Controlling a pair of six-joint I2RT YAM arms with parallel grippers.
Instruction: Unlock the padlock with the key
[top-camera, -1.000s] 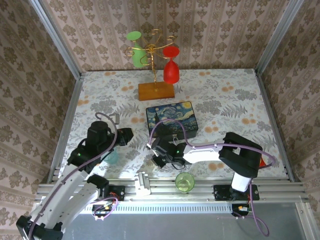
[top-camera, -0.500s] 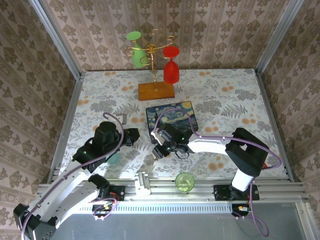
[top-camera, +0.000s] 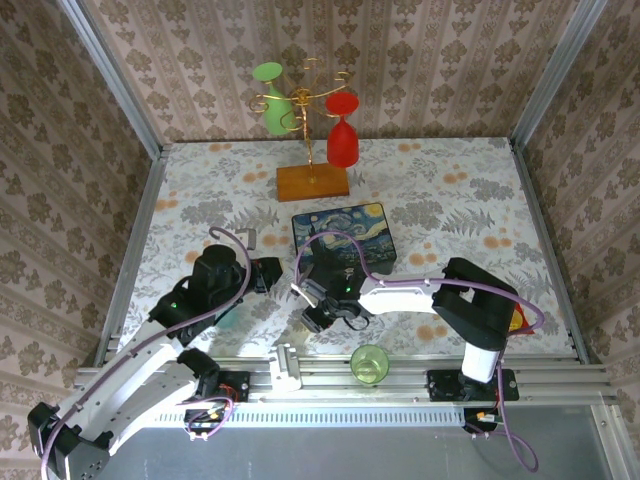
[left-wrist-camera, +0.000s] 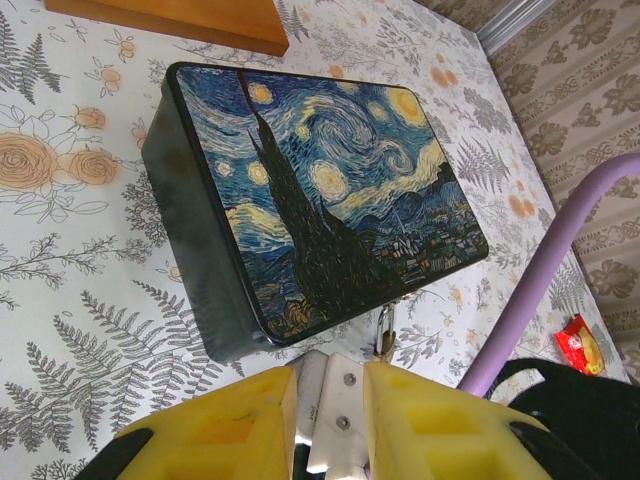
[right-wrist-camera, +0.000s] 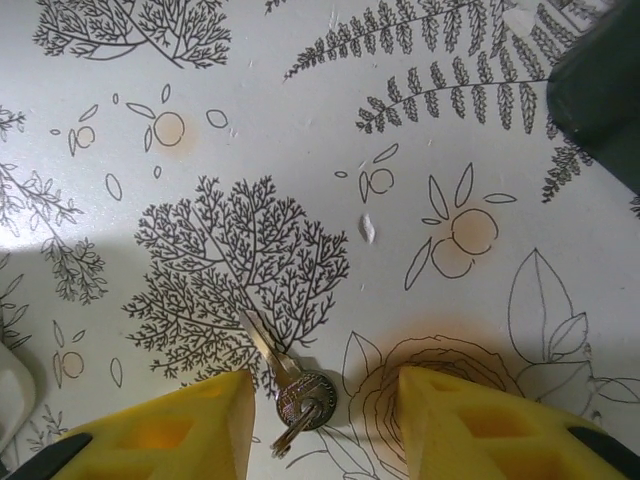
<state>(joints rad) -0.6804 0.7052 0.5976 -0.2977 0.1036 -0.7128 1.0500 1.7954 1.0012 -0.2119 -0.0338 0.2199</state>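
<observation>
The tiny brass padlock (left-wrist-camera: 385, 336) hangs by its thin silver shackle from the front edge of the starry-night box (left-wrist-camera: 320, 190) (top-camera: 345, 238). My left gripper (left-wrist-camera: 330, 420) (top-camera: 268, 272) is well short of it, its yellow fingers (left-wrist-camera: 230, 425) a narrow gap apart. A white screwed plate shows through that gap. The key (right-wrist-camera: 298, 390), silver with a round head, lies flat on the tablecloth on a ring with a second key. My right gripper (right-wrist-camera: 320, 420) (top-camera: 312, 305) hovers open with the key's head between its fingers, not touching it.
A wooden-based gold stand with a red and a green glass (top-camera: 312, 180) stands behind the box. A green cup (top-camera: 370, 362) sits on the front rail. The red-and-yellow snack packet (left-wrist-camera: 580, 345) lies at the right. The right arm's purple cable (left-wrist-camera: 530, 290) arcs beside the padlock.
The right gripper swung up towards the box front, then came back down-left over the key. The left gripper edged right towards the box and has since held still.
</observation>
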